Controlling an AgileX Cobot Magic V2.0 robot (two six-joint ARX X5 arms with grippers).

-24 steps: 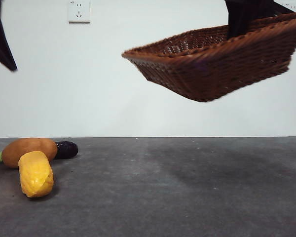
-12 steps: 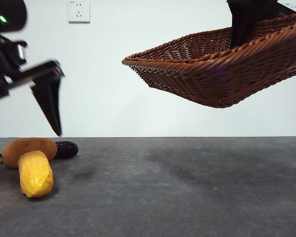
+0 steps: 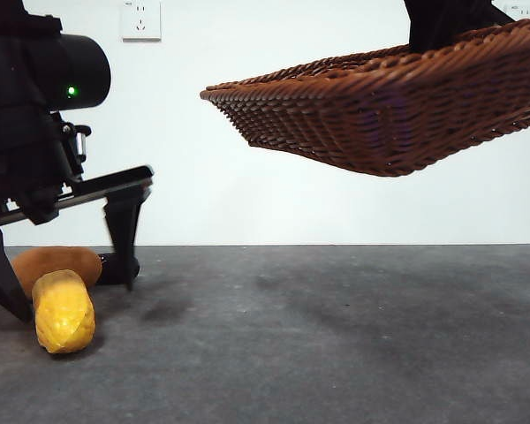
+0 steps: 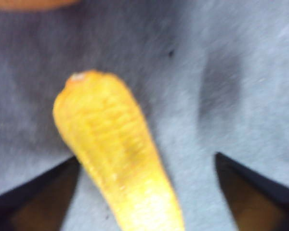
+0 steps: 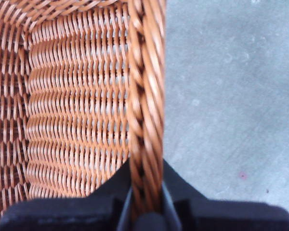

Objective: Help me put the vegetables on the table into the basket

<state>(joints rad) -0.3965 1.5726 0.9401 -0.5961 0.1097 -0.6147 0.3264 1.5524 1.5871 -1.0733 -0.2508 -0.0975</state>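
The yellow corn cob (image 3: 64,311) lies on the table (image 3: 336,336) at the front left. My left gripper (image 3: 71,287) is open and low over it, one jaw on each side. The left wrist view shows the corn (image 4: 115,154) between the spread jaws of the left gripper (image 4: 147,161), untouched. The orange-brown potato (image 3: 57,263) lies just behind the corn. A jaw mostly hides the dark eggplant (image 3: 115,268). The wicker basket (image 3: 389,106) hangs tilted in the air at the upper right. My right gripper (image 5: 145,204) is shut on the basket's braided rim (image 5: 144,96).
A white wall with a socket (image 3: 141,19) stands behind the table. The potato's edge (image 4: 29,4) shows in the left wrist view. Bare grey table (image 5: 231,96) lies below the raised basket.
My left arm has dropped lower until its open jaws straddle the corn. The raised basket has shifted slightly left and levelled a little.
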